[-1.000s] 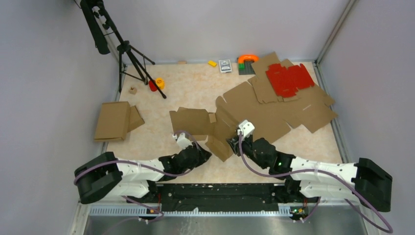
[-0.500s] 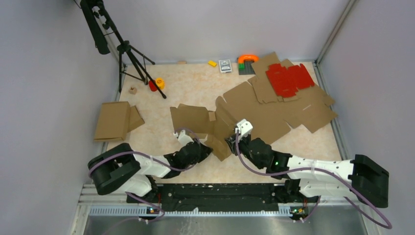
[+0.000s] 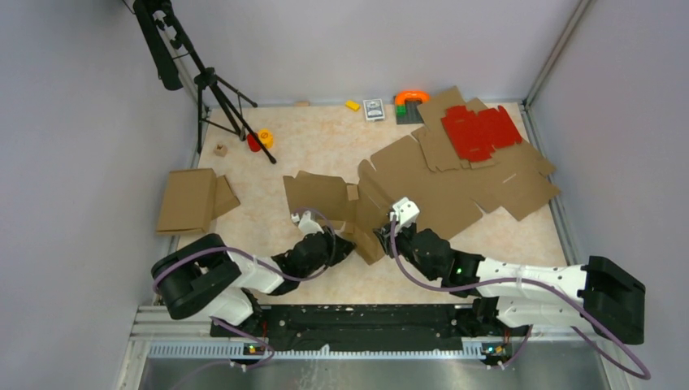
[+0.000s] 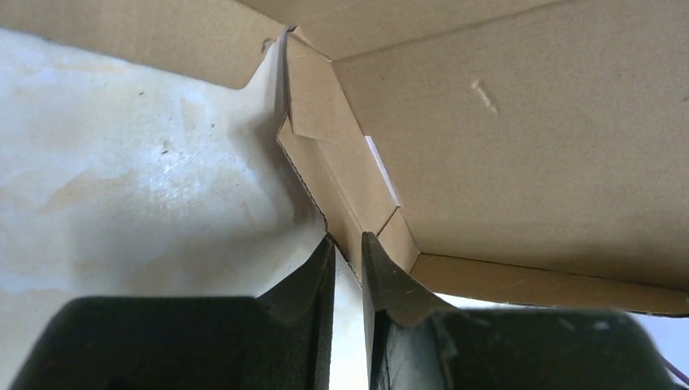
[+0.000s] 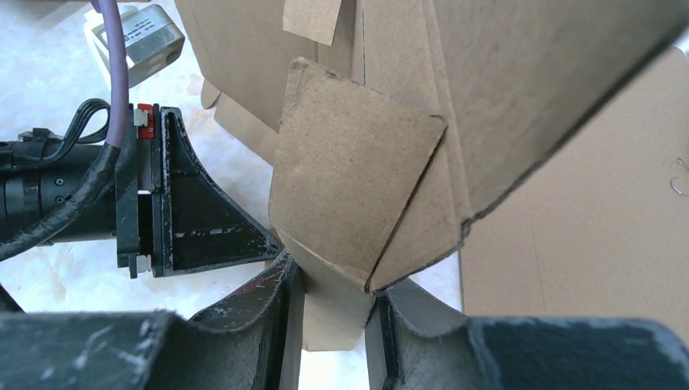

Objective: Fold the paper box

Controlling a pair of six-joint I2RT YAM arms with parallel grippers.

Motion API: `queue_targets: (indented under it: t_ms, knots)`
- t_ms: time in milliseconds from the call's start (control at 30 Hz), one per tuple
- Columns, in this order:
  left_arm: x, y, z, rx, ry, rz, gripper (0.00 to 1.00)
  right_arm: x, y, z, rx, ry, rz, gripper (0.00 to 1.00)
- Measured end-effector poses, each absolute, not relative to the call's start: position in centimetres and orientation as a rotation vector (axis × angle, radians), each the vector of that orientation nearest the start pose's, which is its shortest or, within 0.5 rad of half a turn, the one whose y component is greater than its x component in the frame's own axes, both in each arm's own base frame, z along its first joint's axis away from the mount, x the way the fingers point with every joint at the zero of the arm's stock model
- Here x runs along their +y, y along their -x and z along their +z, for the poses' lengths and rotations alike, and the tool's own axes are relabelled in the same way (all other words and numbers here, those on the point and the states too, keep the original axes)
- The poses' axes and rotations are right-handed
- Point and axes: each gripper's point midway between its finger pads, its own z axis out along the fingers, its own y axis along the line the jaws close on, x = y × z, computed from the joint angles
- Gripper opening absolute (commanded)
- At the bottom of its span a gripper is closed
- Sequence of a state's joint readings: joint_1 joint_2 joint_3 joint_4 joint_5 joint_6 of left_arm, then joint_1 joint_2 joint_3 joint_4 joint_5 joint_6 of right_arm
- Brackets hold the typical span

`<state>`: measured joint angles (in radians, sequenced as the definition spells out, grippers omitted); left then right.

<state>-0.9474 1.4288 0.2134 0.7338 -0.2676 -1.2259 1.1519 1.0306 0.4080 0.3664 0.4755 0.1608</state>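
The paper box (image 3: 323, 197) is a brown die-cut cardboard piece lying partly folded in the middle of the table. Its near flaps stand up between my two grippers. My left gripper (image 3: 344, 245) reaches in from the left. In the left wrist view its jaws (image 4: 348, 245) stand nearly together, with the corrugated edge of a flap (image 4: 325, 171) just beyond the tips. My right gripper (image 3: 382, 238) comes from the right, shut on a folded corner flap (image 5: 349, 187). In the right wrist view that flap fills the gap between the fingers (image 5: 333, 272).
Flat brown cardboard sheets (image 3: 496, 191) spread over the right back, with a red die-cut sheet (image 3: 479, 132) on top. A folded cardboard piece (image 3: 188, 201) lies at the left. A black tripod (image 3: 213, 85) stands at the back left, and small toys (image 3: 374, 109) line the far edge.
The left arm has pushed forward and right to the box's near flap, and its jaws have narrowed near the flap's edge. The right gripper has shifted slightly left, keeping its grip.
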Motion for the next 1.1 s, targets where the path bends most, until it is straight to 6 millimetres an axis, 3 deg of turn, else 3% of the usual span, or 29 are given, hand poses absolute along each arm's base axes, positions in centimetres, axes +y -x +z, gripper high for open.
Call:
queue_targets:
  t_ms: [233, 500, 867, 1100]
  knots:
    - [-28.6, -21.3, 5.0, 2.146, 0.400, -1.077, 0.18, 27.4, -20.3, 14.7, 1.740, 0.560, 0.501, 0.25]
    - [-30.0, -22.0, 4.9, 2.171, 0.338, -1.081, 0.19, 27.4, -20.4, 14.5, 1.741, 0.566, 0.496, 0.25]
    - [-32.0, -22.6, 4.7, 2.215, 0.263, -1.099, 0.33, 27.3, -20.4, 14.5, 1.735, 0.577, 0.481, 0.25]
    - [-33.1, -23.1, 4.2, 2.264, 0.247, -1.087, 0.24, 26.8, -20.9, 14.5, 1.733, 0.563, 0.442, 0.25]
